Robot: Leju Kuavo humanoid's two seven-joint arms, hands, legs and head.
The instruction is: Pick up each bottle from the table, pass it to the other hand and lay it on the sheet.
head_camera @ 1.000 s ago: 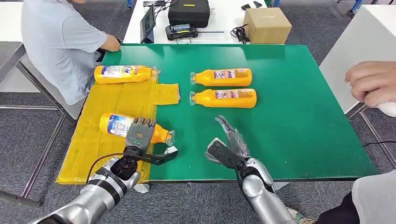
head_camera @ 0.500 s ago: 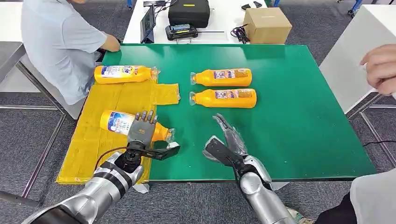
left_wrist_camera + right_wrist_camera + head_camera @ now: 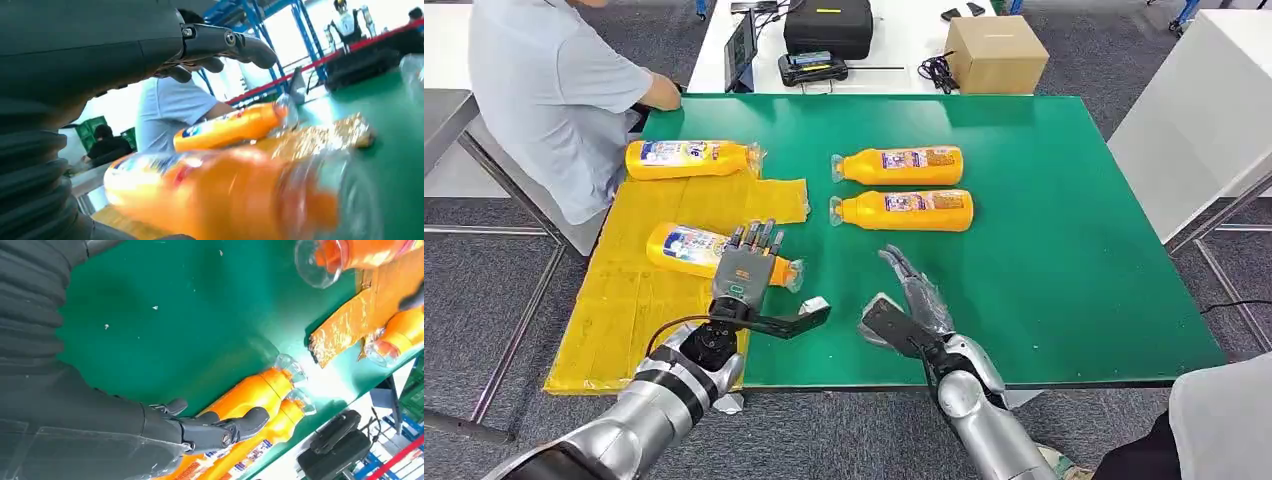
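An orange bottle (image 3: 689, 249) (image 3: 215, 195) lies on the yellow sheet (image 3: 624, 310), its clear cap end reaching the sheet's right edge. My left hand (image 3: 749, 275) is over its neck end with fingers (image 3: 225, 42) spread above it and the wrist camera's bracket stretched out to the right; I see no grasp. A second bottle (image 3: 689, 158) (image 3: 230, 127) lies at the sheet's far end. Two more bottles (image 3: 899, 165) (image 3: 904, 210) (image 3: 250, 395) lie side by side on the green table (image 3: 1064, 250). My right hand (image 3: 909, 310) (image 3: 220, 430) hangs open above the table's front edge, holding nothing.
A person in a light blue shirt (image 3: 554, 90) sits at the table's far left corner. Another person's grey sleeve (image 3: 1224, 420) shows at the lower right. A cardboard box (image 3: 996, 52) and a black case (image 3: 827, 25) stand on the white table behind.
My left hand has moved forward and a little right, and the bottle under it shifted the same way. The person's hand at the right edge has withdrawn. My right hand has barely moved.
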